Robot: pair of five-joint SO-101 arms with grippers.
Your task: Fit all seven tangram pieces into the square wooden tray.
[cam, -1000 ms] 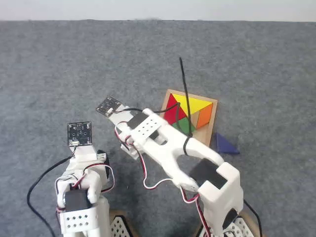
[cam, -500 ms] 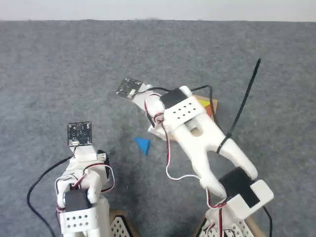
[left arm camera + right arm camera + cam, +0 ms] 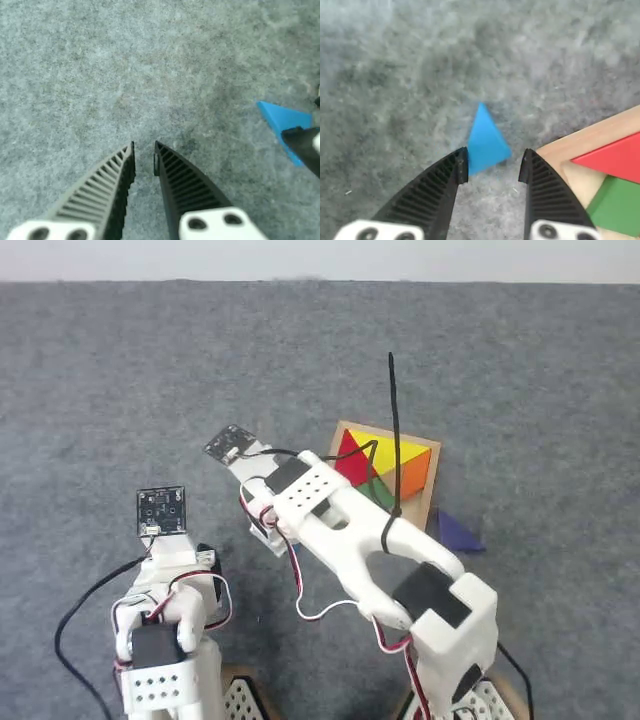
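A small blue triangle [image 3: 485,142] lies flat on the grey carpet between the fingers of my right gripper [image 3: 492,165], which is open and low around it. Beside it is the corner of the square wooden tray [image 3: 560,155], holding a red piece [image 3: 615,155] and a green piece [image 3: 620,205]. From above, the tray [image 3: 432,490] holds red, yellow, orange and green pieces, and the right arm [image 3: 320,510] covers the blue triangle. A dark purple piece [image 3: 458,532] lies on the carpet just right of the tray. My left gripper [image 3: 144,145] hovers over bare carpet, slightly open and holding nothing; the blue triangle [image 3: 285,120] is off to its side.
The left arm [image 3: 165,600] is folded back near the table's front edge. A black cable tie [image 3: 393,430] sticks up from the right arm over the tray. Grey carpet stretches open to the left and far side.
Half a second ago the right arm had swung toward the tray, baring the blue triangle on the carpet. It is now back over the triangle. The left arm stayed still.
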